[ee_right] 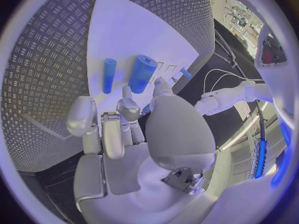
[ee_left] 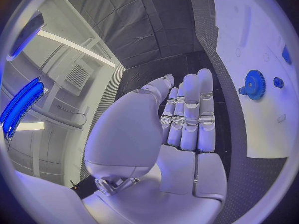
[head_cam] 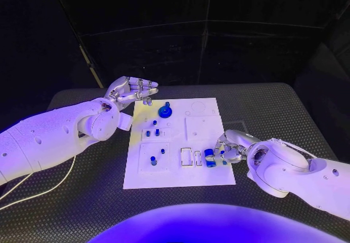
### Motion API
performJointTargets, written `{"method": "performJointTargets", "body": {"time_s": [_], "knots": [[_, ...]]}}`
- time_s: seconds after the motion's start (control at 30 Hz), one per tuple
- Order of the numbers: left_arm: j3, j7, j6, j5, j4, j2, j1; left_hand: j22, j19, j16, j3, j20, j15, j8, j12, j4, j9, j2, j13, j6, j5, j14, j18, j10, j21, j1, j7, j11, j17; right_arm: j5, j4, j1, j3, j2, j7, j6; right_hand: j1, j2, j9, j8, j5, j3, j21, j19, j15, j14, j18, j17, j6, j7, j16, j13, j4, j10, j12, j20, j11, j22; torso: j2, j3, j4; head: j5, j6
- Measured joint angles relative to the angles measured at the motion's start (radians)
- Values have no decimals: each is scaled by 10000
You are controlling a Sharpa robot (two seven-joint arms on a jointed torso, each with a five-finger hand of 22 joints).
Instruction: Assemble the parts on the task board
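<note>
Black table (head_cam: 277, 106) — task board (head_cam: 208, 177), blue cylinders (head_cam: 209, 157)

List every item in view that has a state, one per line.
Left hand: open, holding nothing, at the board's far left corner.
Right hand: fingers at the thick blue cylinder; grip unclear.
Thin blue cylinder: lying flat on the board.
Blue gear: seated on the board, untouched.

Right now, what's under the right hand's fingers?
The right hand reaches onto the task board, fingertips at a thick blue cylinder; a thinner blue cylinder lies beside it. Any contact is hidden.
</note>
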Motion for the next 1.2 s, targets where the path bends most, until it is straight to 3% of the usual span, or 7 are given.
{"method": "performJointTargets", "body": {"time_s": [0.3,0.47,0.87,1.07,1.2], "knots": [[0,-4,13,0,-1,-5,-3,-12,0,0,0,0,36,48,40,0,0,39,0,0,0,-36,0,0,0,-39,0,0,-17,-116,-285,-112,34,350,-324,252,-32,40,79,132,41,0,0,-1,0,0,0,-1,-19,-23,0,147,0,0,85,0,-1,-1,2,4,4,41,-38],[0,-13,32,0,-3,-6,-7,-11,0,0,0,0,36,48,40,0,0,39,0,0,0,-36,-1,0,0,-39,0,0,-17,-254,-315,-211,80,534,-440,262,151,222,135,271,108,0,0,-1,-36,-37,1,-1,14,-71,0,374,0,108,257,0,-36,-1,1,6,5,58,-51],[0,-32,61,0,3,-19,-19,-10,0,0,0,0,36,48,40,0,0,39,0,0,0,-36,-1,0,0,-39,0,0,-16,-443,-250,-306,58,547,-494,-21,568,638,164,509,1181,27,79,52,-73,1,2,-3,-42,-141,46,804,-29,250,424,-54,-107,101,-7,12,-5,68,-49],[0,-38,68,1,11,-30,-50,-9,0,0,0,0,36,48,40,0,0,39,0,0,0,-36,-1,0,0,-39,0,0,-16,-445,-83,-372,6,352,-443,-495,801,870,159,530,1863,26,128,106,-137,-6,2,-3,-44,-186,89,1044,-28,359,571,-107,-145,213,-10,21,-7,79,-35],[0,-39,69,1,16,-36,-87,-11,0,0,0,0,36,48,40,0,0,39,0,0,0,-36,-1,0,0,-39,0,0,-17,-330,84,-392,-8,245,-331,-982,984,866,158,562,2333,26,185,106,-145,2,1,-3,-22,-210,130,1156,-27,448,587,-107,-161,256,-17,20,-8,80,-25]]}}
